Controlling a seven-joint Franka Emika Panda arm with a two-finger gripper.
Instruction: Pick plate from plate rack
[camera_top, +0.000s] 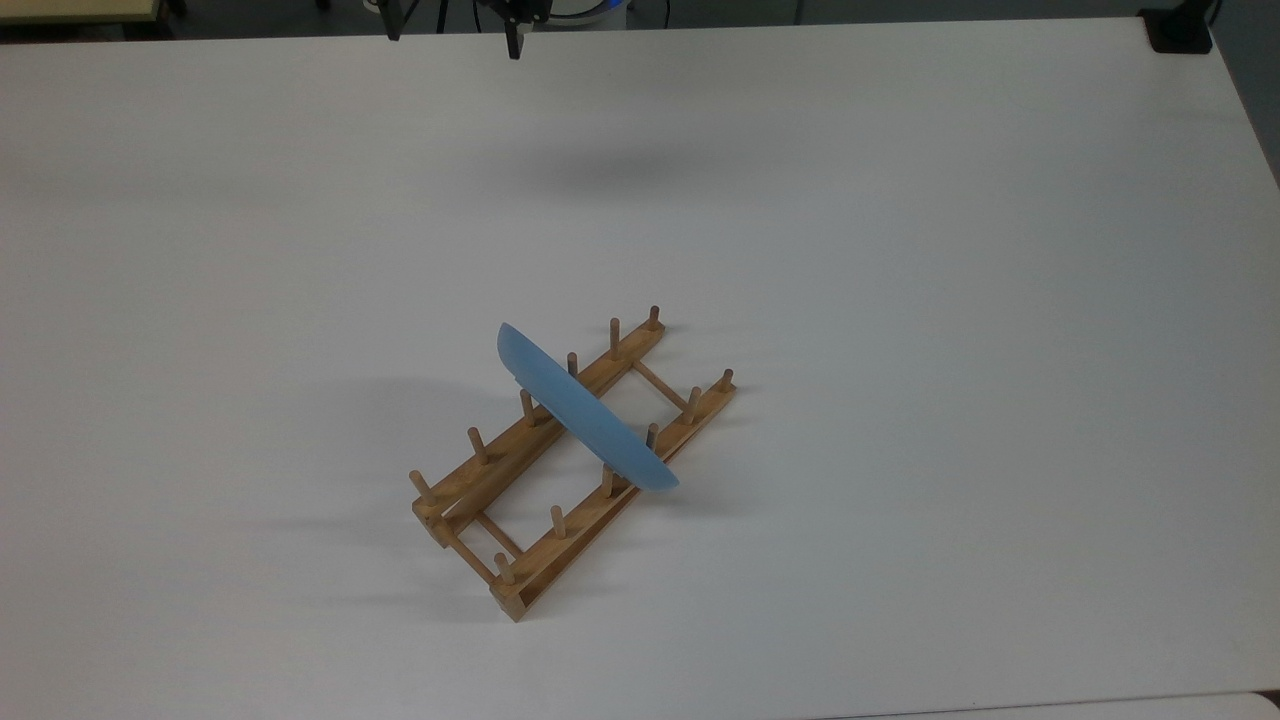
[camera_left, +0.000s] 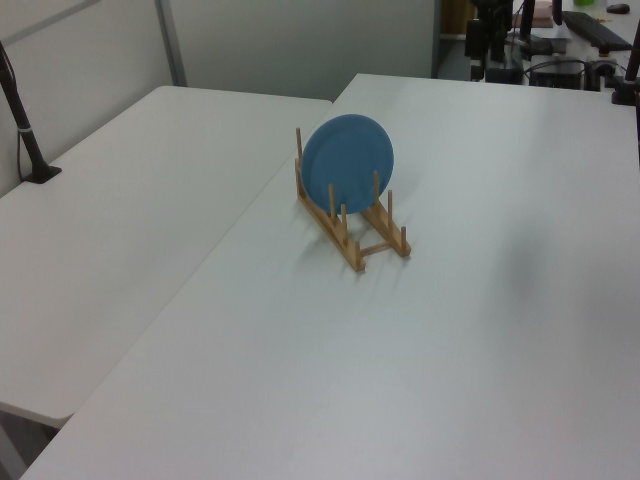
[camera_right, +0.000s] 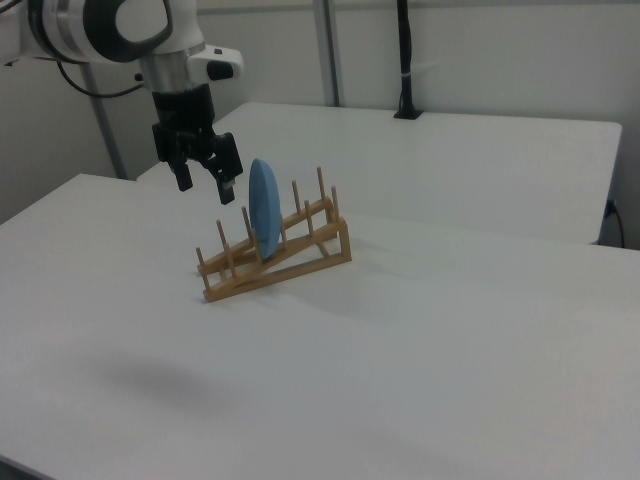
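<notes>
We log the gripper (camera_right: 205, 180), fingers apart, far from the plate (camera_top: 585, 412); a skewed approach risks tipping the rack (camera_top: 560, 540).

No readable text, label, brand, number or sign found anywhere.
</notes>
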